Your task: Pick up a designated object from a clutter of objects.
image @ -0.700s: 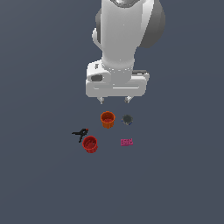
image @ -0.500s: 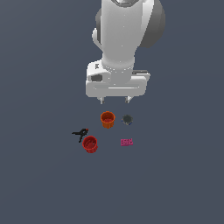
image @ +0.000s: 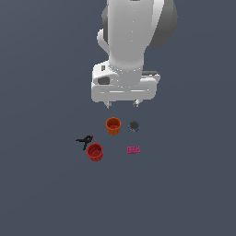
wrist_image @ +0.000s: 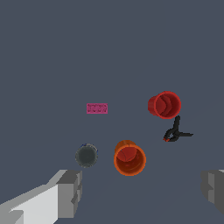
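The jaws (wrist_image: 142, 192) are held apart above the orange cup (image: 113, 125). The red cup (image: 95, 151) is seen upright beyond it, just beside the black clamp (image: 85, 140). If descent is misaligned, the orange cup could be grasped, or the clamp struck.

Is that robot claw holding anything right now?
No, nothing. The gripper hangs open above the orange cup.

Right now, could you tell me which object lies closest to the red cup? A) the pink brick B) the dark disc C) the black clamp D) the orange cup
C: the black clamp sits right beside the red cup, nearer than anything else.
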`<state>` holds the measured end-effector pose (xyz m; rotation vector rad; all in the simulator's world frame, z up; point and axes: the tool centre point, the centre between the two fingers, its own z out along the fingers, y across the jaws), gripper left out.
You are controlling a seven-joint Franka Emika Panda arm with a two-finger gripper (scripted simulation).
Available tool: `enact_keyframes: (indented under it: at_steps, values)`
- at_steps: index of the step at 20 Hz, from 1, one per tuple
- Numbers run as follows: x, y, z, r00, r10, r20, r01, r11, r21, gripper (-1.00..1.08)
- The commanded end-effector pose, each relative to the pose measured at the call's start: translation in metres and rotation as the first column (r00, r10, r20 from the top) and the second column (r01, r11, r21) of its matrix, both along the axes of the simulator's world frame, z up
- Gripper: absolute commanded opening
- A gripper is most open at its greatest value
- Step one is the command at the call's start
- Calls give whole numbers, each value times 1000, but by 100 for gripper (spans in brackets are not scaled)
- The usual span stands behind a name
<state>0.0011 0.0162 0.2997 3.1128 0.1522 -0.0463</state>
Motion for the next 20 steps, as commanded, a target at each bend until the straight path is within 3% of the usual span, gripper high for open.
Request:
enact_keyframes:
  at_steps: [1, 11, 20]
  values:
    - [1, -1, -1, 1000, 2, 0, -2, 1000, 0, 100]
    - [20, -20, -32, 999, 52, 3, -52, 999, 9, 100]
    - [52, -64, -103, 987, 157, 13, -157, 987, 21, 100]
